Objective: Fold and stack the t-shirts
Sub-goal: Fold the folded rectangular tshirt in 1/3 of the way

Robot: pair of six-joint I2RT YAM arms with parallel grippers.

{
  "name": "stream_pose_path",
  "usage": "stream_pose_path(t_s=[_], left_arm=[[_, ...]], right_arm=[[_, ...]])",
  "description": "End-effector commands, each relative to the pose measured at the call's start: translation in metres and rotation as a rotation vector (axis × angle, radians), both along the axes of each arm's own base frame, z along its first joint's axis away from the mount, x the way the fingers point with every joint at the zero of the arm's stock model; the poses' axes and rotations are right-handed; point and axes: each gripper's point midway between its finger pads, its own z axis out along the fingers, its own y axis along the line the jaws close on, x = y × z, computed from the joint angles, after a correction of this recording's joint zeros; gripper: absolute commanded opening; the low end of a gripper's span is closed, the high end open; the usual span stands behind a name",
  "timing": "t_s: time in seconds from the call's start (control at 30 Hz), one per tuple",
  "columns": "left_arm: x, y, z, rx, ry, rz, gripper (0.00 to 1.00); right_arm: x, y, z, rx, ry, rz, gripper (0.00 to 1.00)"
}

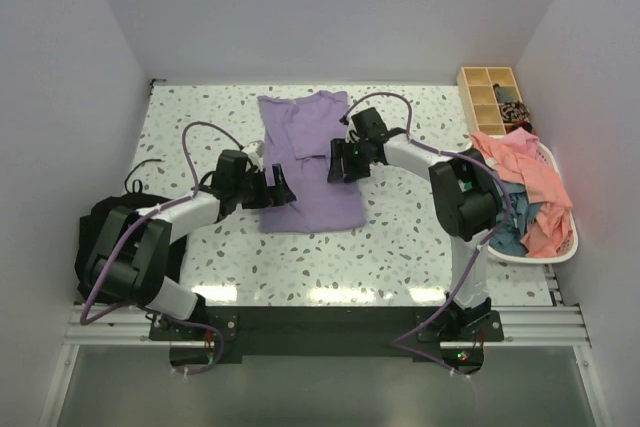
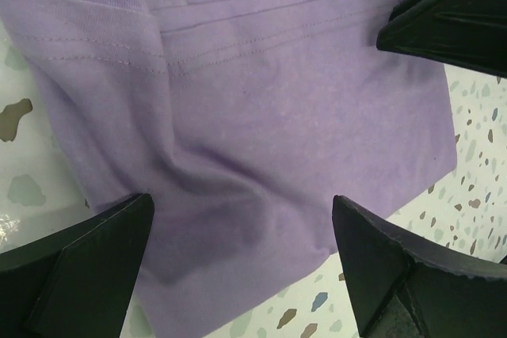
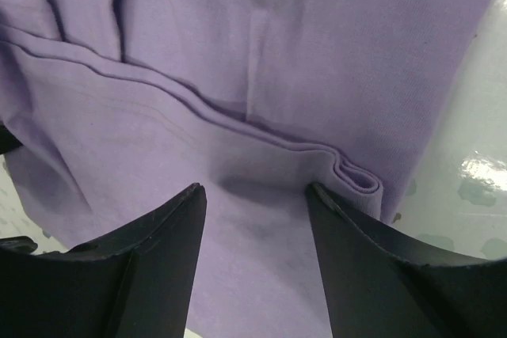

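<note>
lavender t-shirt [image 2: 261,116]: soft matt knit cloth, stitched hems. table [image 1: 400,237]: speckled stone-look top, smooth, glossy w/ glare. left gripper [image 2: 242,199] & right gripper [image 3: 255,187]: fingers matt black, prob. plastic. tray [image 1: 488,88]: pale wood. basket [image 1: 545,259]: white plastic, smooth. black bundle [image 1: 100,222]: dull matt fabric.

**Twin arms: finish and cabling**
The left arm [image 1: 190,209] and right arm [image 1: 420,155] have white link shells and black joint housings. The left hand [image 1: 285,190] and right hand [image 1: 338,167] are matte black with wedge-shaped fingers [image 2: 87,275]. A purple cable [image 1: 207,125] loops along each arm, and the base mounts [image 1: 185,325] are black.
</note>
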Motion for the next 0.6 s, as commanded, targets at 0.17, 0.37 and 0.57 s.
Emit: stream_pose_path(t_s=[0.17, 0.37, 0.57], left_arm=[[0.003, 0.005, -0.011, 0.025, -0.019, 0.006, 1.00], [-0.006, 0.014, -0.030, 0.073, 0.013, 0.003, 1.00], [0.000, 0.007, -0.019, 0.035, -0.038, -0.011, 1.00]], right_arm=[[0.012, -0.054, -0.043, -0.289, 0.007, -0.193, 0.60], [0.013, -0.087, -0.048, -0.431, -0.016, -0.302, 0.60], [0.014, -0.054, -0.029, -0.242, -0.067, -0.192, 0.60]])
